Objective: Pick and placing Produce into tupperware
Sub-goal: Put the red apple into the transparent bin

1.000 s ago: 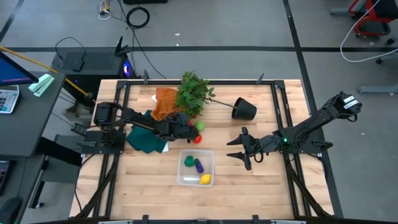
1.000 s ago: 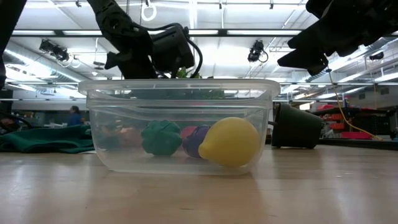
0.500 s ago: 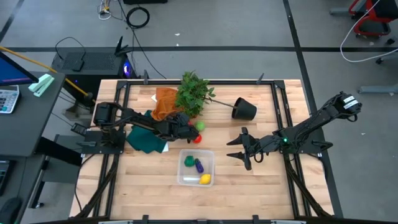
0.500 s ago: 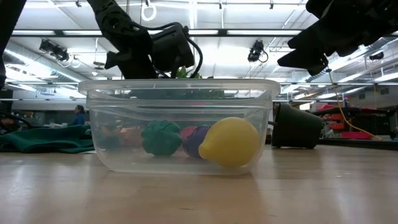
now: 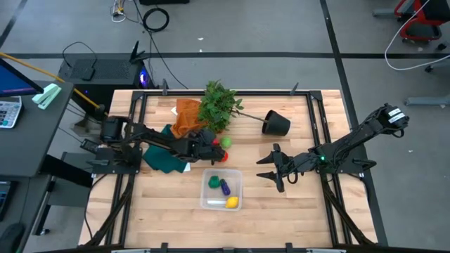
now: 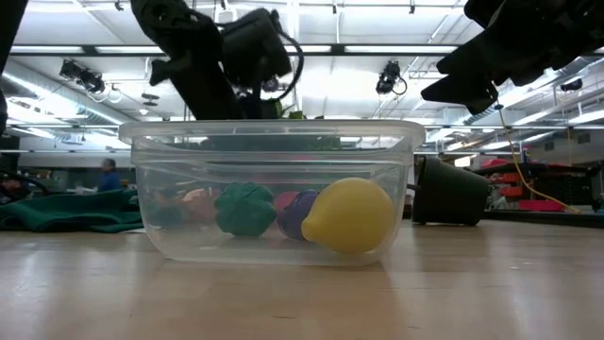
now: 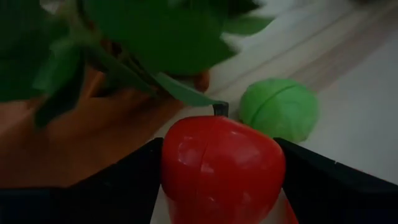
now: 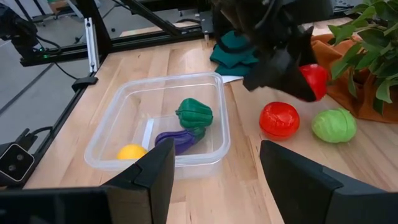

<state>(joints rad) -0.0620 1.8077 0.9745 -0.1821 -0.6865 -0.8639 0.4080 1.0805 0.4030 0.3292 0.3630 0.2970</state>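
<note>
- Left gripper (image 8: pixel 297 78) closed on a red fruit (image 7: pixel 222 169), raised off the table at about 11 o'clock from the tub (image 5: pixel 222 190).
- Could slip free if the grip on the round, smooth fruit loosens during transfer, and roll away across the wood.
- Plant (image 5: pixel 218 105) leaves hang close by at 12 o'clock; could snag.
- Second red fruit (image 8: pixel 279 119) and green fruit (image 8: pixel 334 125) lie below, outside the tub.
- Tub holds green (image 8: pixel 194 113), purple (image 8: pixel 180 139) and yellow (image 8: pixel 132 152) pieces.
- Right gripper (image 5: pixel 273 168) part open and empty, waiting at 3 o'clock of the tub.

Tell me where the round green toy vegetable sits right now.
In the high view, the round green toy vegetable lies on the wooden table, outside the clear plastic tub, beside the leafy plant and orange cloth.
</note>
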